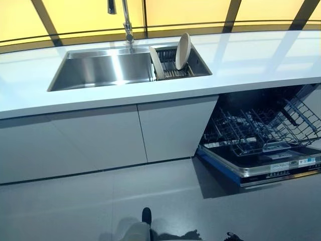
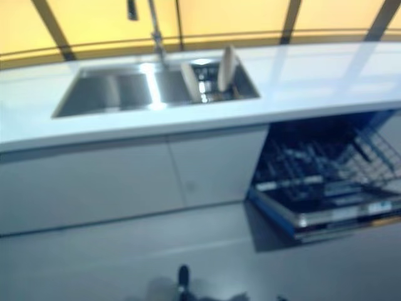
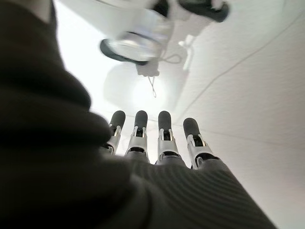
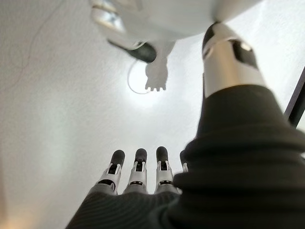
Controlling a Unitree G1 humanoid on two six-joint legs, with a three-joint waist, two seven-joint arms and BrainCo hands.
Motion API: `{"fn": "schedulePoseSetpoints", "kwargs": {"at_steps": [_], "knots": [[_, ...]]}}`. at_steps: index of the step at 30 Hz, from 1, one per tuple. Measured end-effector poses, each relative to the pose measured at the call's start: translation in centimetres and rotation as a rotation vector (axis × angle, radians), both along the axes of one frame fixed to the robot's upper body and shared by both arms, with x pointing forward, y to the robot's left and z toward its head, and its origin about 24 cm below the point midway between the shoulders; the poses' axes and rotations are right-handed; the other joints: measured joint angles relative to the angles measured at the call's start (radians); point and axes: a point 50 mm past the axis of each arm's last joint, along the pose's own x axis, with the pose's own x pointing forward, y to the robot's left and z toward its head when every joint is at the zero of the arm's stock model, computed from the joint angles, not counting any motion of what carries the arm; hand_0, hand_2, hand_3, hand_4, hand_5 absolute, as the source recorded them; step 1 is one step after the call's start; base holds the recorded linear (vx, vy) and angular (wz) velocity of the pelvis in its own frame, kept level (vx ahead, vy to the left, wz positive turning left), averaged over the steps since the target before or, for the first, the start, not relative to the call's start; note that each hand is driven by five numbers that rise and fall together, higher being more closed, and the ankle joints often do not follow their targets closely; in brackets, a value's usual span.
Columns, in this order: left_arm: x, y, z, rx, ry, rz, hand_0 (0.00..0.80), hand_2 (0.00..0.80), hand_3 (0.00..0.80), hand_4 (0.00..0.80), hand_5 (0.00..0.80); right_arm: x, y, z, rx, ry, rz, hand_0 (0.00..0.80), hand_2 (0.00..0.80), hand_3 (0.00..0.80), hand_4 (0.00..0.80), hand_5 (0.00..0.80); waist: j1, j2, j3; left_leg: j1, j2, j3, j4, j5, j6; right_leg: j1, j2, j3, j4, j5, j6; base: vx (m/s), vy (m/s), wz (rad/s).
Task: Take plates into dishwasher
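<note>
nothing is loaded yet: the open dishwasher (image 1: 261,145) shows what seem to be bare racks, while two plates (image 1: 182,50) stand upright in the sink (image 1: 100,70) rack on the table (image 1: 251,60). the left hand (image 3: 157,143) and right hand (image 4: 138,176) hang low with fingers straight, holding nothing, so every step remains.

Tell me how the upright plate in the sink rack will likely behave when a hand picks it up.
The upright plate looks rigid, so it should not flex. It stands on edge in the rack, so a sideways nudge could tip it. Its smooth pale surface is probably slippery and may break if dropped.
</note>
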Motion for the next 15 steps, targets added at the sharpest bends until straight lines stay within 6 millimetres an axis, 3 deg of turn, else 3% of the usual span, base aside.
{"fn": "schedulePoseSetpoints", "kwargs": {"at_steps": [2,4,7,10,13,15], "knots": [[2.1,-0.2,0.3,-0.007,-0.056,-0.011,0.000,0.000,0.000,0.000,0.000,0.6,0.2,0.1,-0.001,-0.016,0.021,0.000,0.000,0.000,0.000,0.000,-0.001,-0.010,-0.009,0.009,-0.024,-0.005,-0.009,-0.014,0.007,0.028,-0.024,-0.027,-0.050,0.021,0.021,0.135,0.120,-0.03],[2.9,-0.2,0.4,-0.006,-0.086,0.000,0.000,0.000,0.000,0.000,0.000,1.2,0.3,0.2,-0.005,-0.028,0.040,0.000,0.000,0.000,0.000,0.000,-0.002,-0.014,-0.013,0.011,-0.034,-0.005,-0.011,-0.027,0.003,0.037,-0.032,-0.057,-0.067,0.021,0.021,0.133,0.140,-0.06],[2.7,-0.1,0.4,-0.004,-0.084,0.002,0.000,0.000,0.000,0.000,0.000,1.4,0.0,0.3,-0.035,-0.036,0.037,0.000,0.000,0.000,0.000,0.000,-0.002,-0.019,-0.029,0.020,-0.039,-0.010,-0.021,-0.042,0.003,0.043,-0.033,-0.082,-0.067,0.021,0.021,0.170,0.207,0.03],[2.4,-0.4,0.3,-0.019,-0.066,-0.002,0.000,0.000,0.000,0.000,0.000,0.6,-0.7,0.3,-0.085,-0.018,0.018,0.000,0.000,0.000,0.000,0.000,-0.007,-0.015,-0.053,0.016,-0.043,-0.043,-0.038,-0.042,0.004,0.030,-0.026,-0.085,-0.031,0.019,0.022,0.161,0.202,0.18],[2.1,-1.2,0.0,-0.045,-0.043,-0.052,0.000,0.000,0.000,0.000,0.000,0.2,-1.7,0.4,-0.139,-0.018,-0.013,0.000,0.000,0.000,0.000,0.000,-0.017,0.043,-0.082,0.001,0.002,-0.090,-0.039,-0.055,-0.005,-0.132,0.030,-0.086,0.278,0.017,0.025,0.255,0.187,0.30],[2.3,-0.7,0.2,-0.023,-0.036,-0.089,0.000,0.000,0.000,0.000,0.000,0.1,-1.6,0.4,-0.150,-0.027,-0.020,0.000,0.000,0.000,0.000,0.000,-0.047,0.048,-0.077,0.022,0.016,-0.116,-0.039,-0.059,0.010,-0.276,0.033,-0.078,0.589,0.046,0.018,0.326,0.046,0.56]]}}
